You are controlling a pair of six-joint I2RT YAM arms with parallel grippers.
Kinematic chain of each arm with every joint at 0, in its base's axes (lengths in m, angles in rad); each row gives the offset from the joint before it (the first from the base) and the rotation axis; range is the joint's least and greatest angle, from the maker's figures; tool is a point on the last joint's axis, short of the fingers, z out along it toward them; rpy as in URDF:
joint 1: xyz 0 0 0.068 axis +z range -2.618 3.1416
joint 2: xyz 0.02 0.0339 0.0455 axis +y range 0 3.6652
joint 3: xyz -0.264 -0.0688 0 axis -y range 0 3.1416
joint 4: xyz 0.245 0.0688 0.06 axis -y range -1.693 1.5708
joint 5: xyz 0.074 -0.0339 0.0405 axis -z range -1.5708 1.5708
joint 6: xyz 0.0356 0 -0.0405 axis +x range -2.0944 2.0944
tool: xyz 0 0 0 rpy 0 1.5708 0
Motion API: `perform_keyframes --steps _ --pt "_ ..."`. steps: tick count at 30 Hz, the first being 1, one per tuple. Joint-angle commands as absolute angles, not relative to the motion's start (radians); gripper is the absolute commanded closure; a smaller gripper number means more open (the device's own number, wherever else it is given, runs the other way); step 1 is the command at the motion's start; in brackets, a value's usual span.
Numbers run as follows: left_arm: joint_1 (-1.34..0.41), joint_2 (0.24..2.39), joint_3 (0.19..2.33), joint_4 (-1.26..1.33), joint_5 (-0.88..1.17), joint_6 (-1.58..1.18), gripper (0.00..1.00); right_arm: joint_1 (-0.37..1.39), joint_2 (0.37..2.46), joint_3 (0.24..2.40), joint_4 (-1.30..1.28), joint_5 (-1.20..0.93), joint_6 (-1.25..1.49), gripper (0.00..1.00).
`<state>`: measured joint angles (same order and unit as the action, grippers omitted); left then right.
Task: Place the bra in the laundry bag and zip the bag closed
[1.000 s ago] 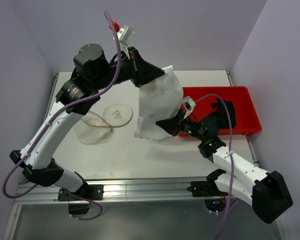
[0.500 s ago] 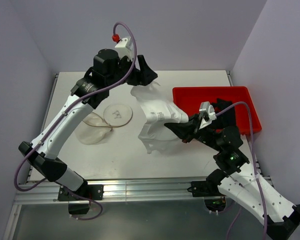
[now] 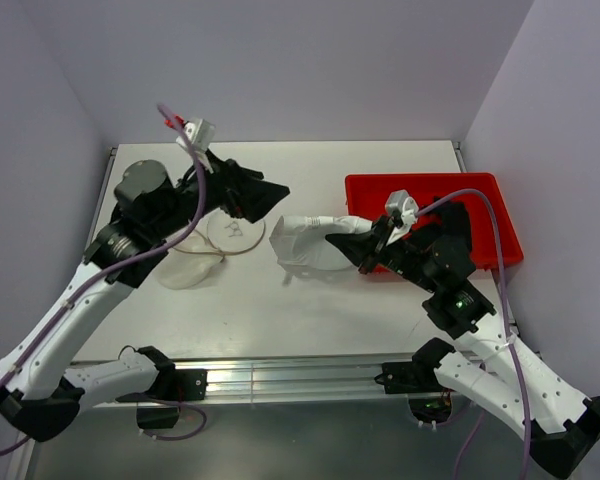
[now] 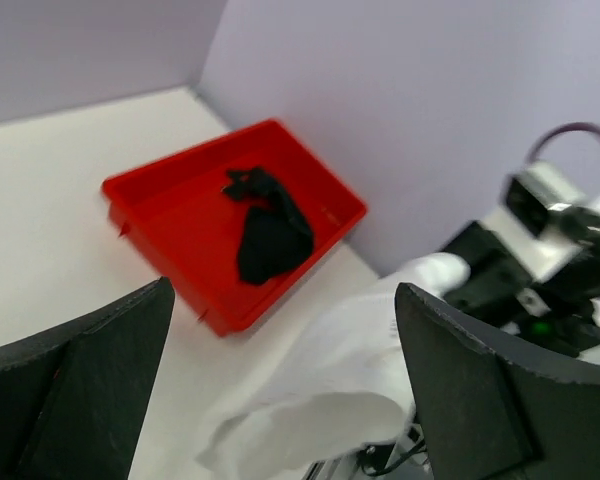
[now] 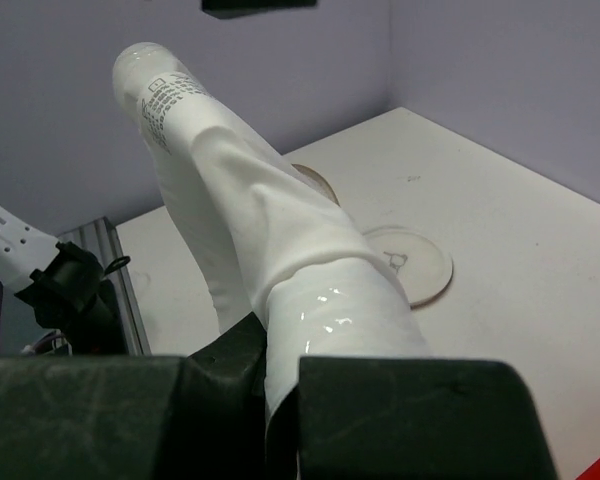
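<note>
The white bra (image 3: 305, 245) is held high over the table's middle with my right gripper (image 3: 365, 250) shut on one end of it. In the right wrist view the bra (image 5: 250, 200) rises from between the closed fingers of that gripper (image 5: 280, 390), a printed label near its top. My left gripper (image 3: 270, 195) stands open, apart from the bra, up and to its left. In the left wrist view the bra (image 4: 340, 370) lies below and between the spread fingers (image 4: 80, 380). The laundry bag (image 3: 185, 262) lies on the left, its round lid (image 3: 235, 228) flat beside it.
A red bin (image 3: 380, 195) stands at the right of the table with a black garment (image 3: 450, 225) in it; the left wrist view shows that bin (image 4: 170, 215) and garment (image 4: 270, 230) too. Walls close in behind and on both sides.
My left gripper has opened, let go of the bra and swung left and lower. The bra has dropped and folded toward the table, held by the right gripper alone.
</note>
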<state>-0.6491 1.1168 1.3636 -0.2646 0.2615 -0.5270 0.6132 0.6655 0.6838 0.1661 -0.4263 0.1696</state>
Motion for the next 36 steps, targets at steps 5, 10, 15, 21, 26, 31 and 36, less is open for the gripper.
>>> perform_keyframes --steps 5,10,15,21,26,31,36 --pt "-0.646 1.020 1.250 -0.101 0.454 -0.552 0.01 0.623 0.658 0.732 0.163 -0.423 0.169 1.00" --pt "-0.663 0.999 1.126 -0.092 0.503 -0.592 0.01 0.624 0.681 0.745 0.173 -0.436 0.189 1.00" --pt "-0.704 1.017 1.114 -0.044 0.514 -0.575 0.01 0.644 0.718 0.755 0.189 -0.436 0.199 1.00" --pt "-0.735 1.048 1.118 -0.009 0.526 -0.572 0.38 0.681 0.741 0.761 0.183 -0.391 0.199 1.00" --pt "-0.735 1.023 1.098 -0.014 0.480 -0.566 0.72 0.686 0.753 0.773 0.160 -0.351 0.215 1.00" --pt "-0.733 0.994 1.080 -0.014 0.443 -0.554 1.00 0.684 0.761 0.807 0.068 -0.339 0.225 1.00" --pt "-0.733 1.000 1.063 0.061 0.530 -0.552 1.00 0.684 0.697 0.804 -0.032 -0.368 0.198 0.48"
